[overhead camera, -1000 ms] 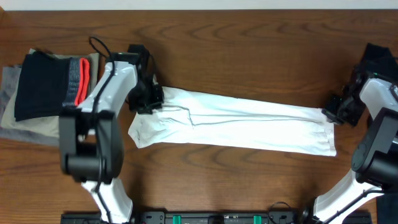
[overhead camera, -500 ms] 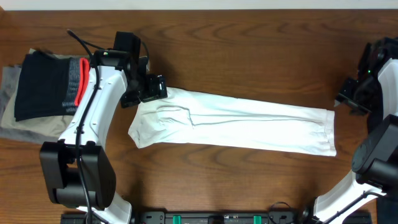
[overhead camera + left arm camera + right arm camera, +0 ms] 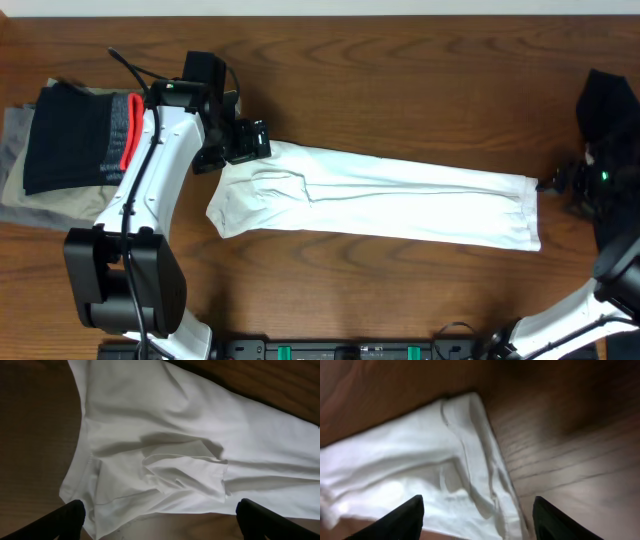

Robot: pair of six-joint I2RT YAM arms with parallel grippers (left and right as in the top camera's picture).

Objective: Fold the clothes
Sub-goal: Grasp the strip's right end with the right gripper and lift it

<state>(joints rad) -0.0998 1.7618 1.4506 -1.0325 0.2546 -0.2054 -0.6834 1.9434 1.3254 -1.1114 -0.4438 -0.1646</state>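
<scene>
Both left fingers and right fingers gape beside opposite T-shirt ends.

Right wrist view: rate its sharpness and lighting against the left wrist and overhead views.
Right wrist view: blurred throughout, the white T-shirt smeared, the table dark at the top. Left wrist view: sharp, folds casting soft shadows, wood dim. Overhead view: evenly lit and crisp.
</scene>
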